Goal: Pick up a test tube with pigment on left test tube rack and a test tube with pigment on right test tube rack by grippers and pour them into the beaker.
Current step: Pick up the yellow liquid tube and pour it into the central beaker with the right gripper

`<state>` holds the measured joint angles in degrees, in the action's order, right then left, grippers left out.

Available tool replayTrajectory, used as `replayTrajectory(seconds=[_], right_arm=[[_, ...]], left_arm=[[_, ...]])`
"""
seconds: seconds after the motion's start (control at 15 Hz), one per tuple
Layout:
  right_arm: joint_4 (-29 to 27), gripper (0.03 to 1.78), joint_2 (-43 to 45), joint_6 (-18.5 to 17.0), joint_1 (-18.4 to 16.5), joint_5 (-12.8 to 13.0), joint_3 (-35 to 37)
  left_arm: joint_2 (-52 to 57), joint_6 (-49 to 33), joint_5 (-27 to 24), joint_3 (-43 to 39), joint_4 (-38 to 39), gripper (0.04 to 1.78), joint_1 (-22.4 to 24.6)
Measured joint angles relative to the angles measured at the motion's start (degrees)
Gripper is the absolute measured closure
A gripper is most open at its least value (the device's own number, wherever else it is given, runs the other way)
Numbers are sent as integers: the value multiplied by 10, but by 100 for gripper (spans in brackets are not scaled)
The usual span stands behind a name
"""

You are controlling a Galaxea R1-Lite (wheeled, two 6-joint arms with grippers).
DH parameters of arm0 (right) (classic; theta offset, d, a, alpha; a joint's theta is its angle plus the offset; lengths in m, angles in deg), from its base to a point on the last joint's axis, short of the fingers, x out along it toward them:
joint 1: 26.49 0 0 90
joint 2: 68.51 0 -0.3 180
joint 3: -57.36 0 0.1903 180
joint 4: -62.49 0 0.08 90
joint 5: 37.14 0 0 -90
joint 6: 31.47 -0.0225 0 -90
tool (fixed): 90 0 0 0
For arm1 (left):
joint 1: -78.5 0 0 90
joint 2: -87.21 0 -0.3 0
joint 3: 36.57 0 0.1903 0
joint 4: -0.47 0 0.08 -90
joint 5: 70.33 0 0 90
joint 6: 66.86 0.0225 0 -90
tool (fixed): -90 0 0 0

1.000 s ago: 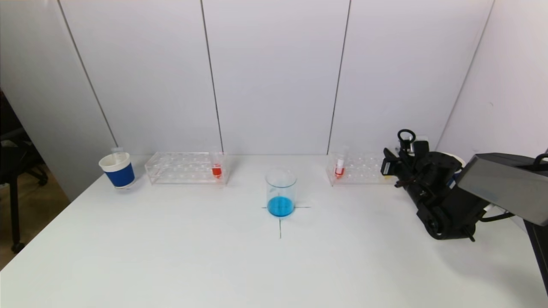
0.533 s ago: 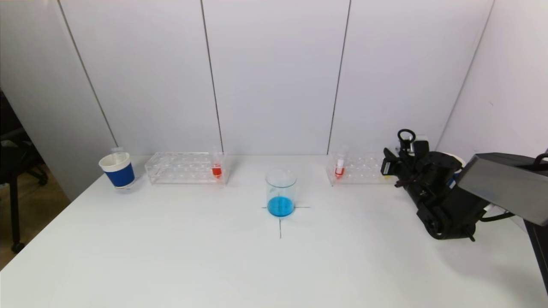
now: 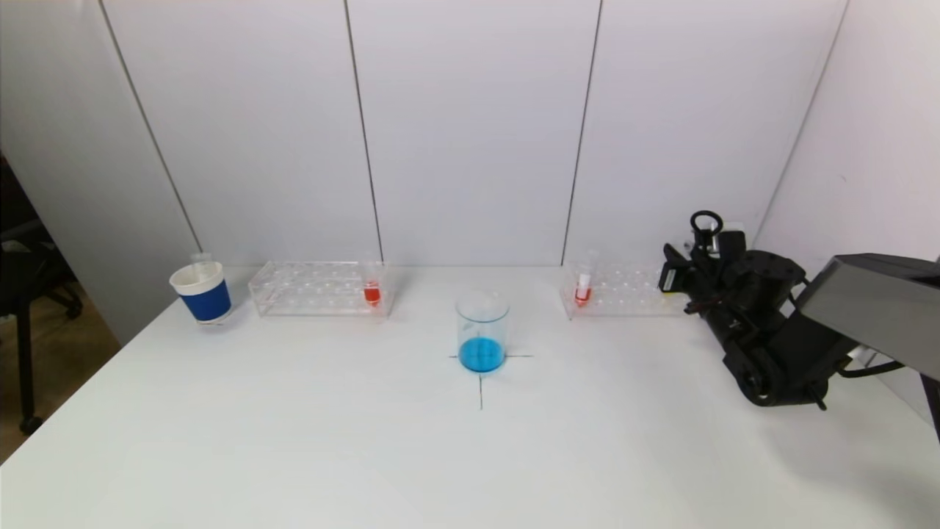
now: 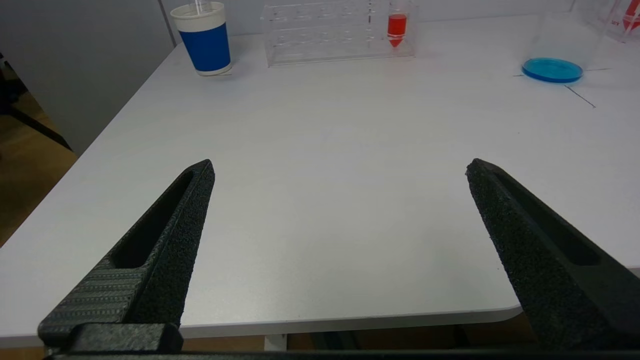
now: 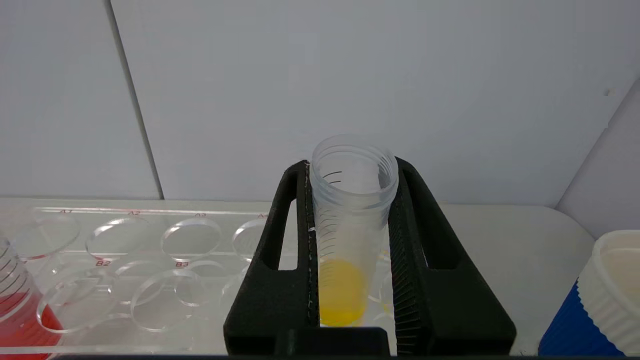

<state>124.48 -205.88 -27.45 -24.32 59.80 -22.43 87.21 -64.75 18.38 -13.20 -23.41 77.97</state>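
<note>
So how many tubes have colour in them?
3: a red tube in the left rack, a red tube in the right rack, a yellow tube in the right gripper.

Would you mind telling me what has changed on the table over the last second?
The right gripper, its jaws shut on the test tube with yellow pigment, has risen slightly above the right test tube rack, lifting the tube. The beaker, left test tube rack, both red tubes and the blue cup stayed put. The left gripper stays open near the table's front edge.
</note>
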Motion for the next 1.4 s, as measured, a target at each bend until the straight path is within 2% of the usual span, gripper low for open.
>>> replayTrajectory(seconds=[0.33, 0.93, 1.13, 1.4], right_arm=[[-10, 134, 33, 2, -3, 1, 7], [-75, 134, 100, 8, -2, 0, 1], [-133, 134, 138, 11, 2, 0, -17], [-247, 134, 196, 13, 10, -5, -58]], left_arm=[[0, 0, 0, 0, 0, 6, 0], [0, 0, 0, 0, 0, 6, 0], [0, 0, 0, 0, 0, 6, 0], [0, 0, 0, 0, 0, 6, 0]])
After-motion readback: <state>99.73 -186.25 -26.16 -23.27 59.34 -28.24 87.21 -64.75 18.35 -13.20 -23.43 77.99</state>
